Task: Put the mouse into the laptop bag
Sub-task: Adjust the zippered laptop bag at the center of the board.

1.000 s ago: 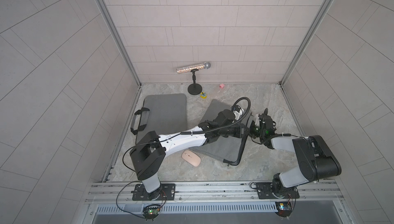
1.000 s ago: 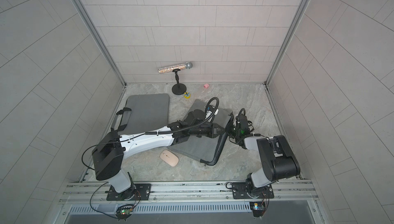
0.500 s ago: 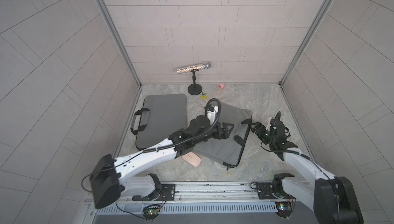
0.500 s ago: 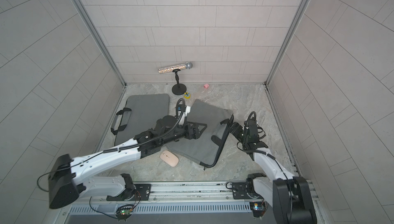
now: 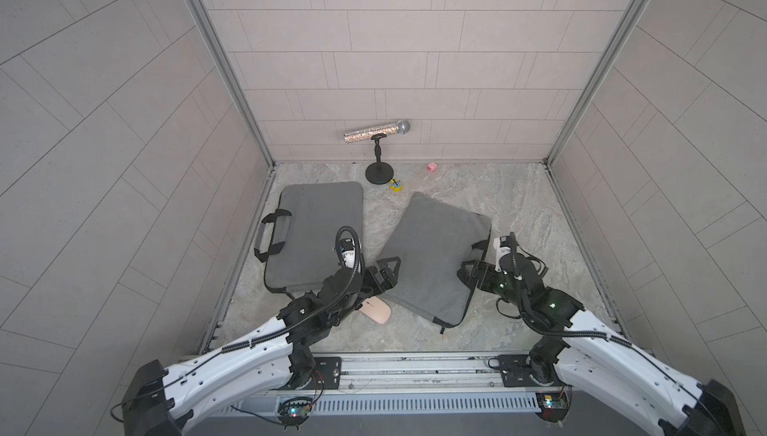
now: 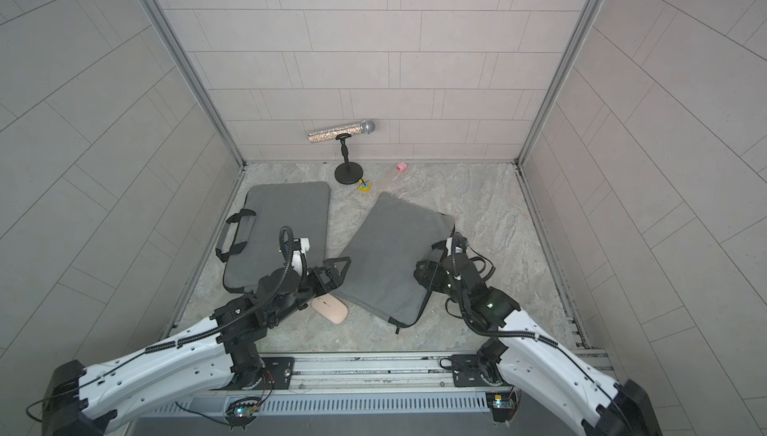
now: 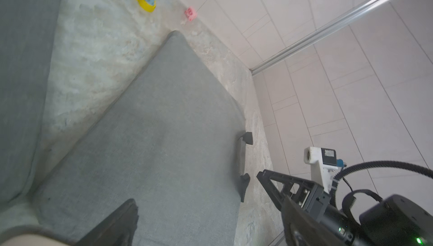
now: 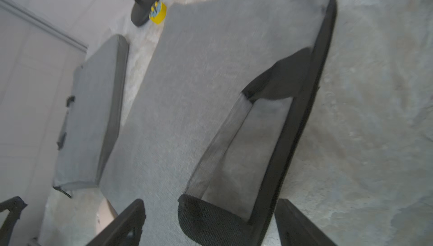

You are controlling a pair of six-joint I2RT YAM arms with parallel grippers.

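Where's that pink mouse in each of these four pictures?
Top view: mouse on the floor beside the tilted bag, at its near edge.
Top view: same spot.
Left wrist: pale sliver by that bag's corner.
Right wrist: pinkish sliver beside the bag.
Landmark: yellow object, in all four.

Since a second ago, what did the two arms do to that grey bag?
Both arms pulled back toward their bases: the left hand and right hand opened and left the tilted bag. The mouse still lies outside, beside it; the other bag and microphone have not moved.
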